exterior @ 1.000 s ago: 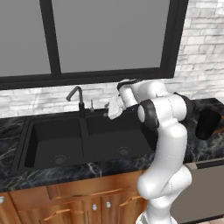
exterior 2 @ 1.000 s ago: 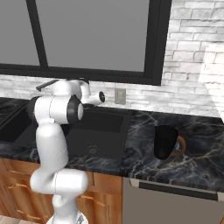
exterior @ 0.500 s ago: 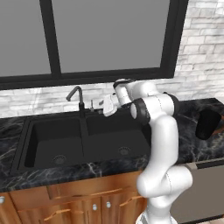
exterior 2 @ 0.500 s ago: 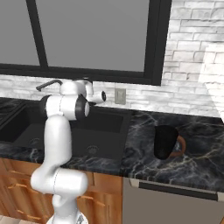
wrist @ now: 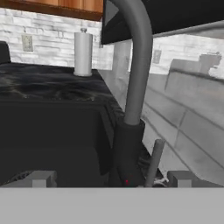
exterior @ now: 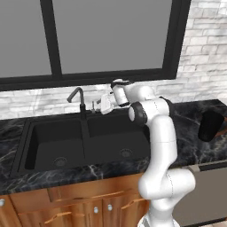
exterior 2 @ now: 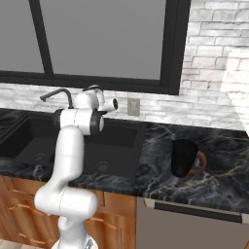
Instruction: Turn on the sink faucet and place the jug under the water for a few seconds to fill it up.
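Standing at the back edge of the wide black double-basin sink [exterior: 84, 142], just behind its centre divider, the slim dark metal gooseneck faucet [exterior: 79, 101] is curving its spout over the left basin. You are looking at its thick dark base and small upright lever [wrist: 154, 161] close up in the hand view. The white arm's two fingers [exterior: 100, 106] are hanging just beside the faucet base, on its right, spread fully apart and gripping nothing. The black tapered jug [exterior 2: 184, 157] with its reddish-brown side handle is sitting upright on the dark marbled table [exterior 2: 219, 170], well apart from the sink on its right. Both basins are showing their round drains.
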Motion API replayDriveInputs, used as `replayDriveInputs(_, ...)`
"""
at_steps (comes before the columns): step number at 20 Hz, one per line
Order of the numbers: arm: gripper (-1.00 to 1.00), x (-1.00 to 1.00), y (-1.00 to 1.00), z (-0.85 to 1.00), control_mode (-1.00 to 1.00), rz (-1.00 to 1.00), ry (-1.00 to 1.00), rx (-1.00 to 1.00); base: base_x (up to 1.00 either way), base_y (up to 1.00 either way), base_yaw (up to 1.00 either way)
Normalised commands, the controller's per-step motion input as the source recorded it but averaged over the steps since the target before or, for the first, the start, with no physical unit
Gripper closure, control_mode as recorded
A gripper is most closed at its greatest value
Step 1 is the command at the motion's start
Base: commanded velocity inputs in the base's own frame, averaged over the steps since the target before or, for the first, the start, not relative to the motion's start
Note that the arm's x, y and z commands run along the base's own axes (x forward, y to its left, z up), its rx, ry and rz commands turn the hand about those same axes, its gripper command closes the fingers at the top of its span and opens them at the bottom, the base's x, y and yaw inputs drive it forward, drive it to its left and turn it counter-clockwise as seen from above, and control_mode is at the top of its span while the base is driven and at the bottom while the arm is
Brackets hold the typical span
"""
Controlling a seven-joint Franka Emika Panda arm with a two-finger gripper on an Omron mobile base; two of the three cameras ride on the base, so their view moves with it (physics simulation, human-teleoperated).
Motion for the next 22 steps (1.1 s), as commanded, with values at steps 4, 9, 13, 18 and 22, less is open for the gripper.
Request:
replayDriveInputs(4, -1.0, 0.35, 0.25, -0.16, -1.0, 0.0, 0.04, 0.0, 0.0, 0.0, 0.0)
replayDriveInputs(9, -1.0, 0.31, 0.3, -0.16, -1.0, 0.0, 0.05, 0.0, 0.0, 0.0, 0.0)
replayDriveInputs(13, -1.0, 0.32, 0.25, -0.16, -1.0, 0.0, 0.03, 0.0, 0.0, 0.0, 0.0)
replayDriveInputs(18, -1.0, 0.4, 0.16, -0.16, -1.0, 0.0, 0.03, 0.0, 0.0, 0.0, 0.0)
replayDriveInputs(22, -1.0, 0.35, 0.15, -0.11, -1.0, -0.04, 0.01, 0.0, 0.0, 0.0, 0.0)
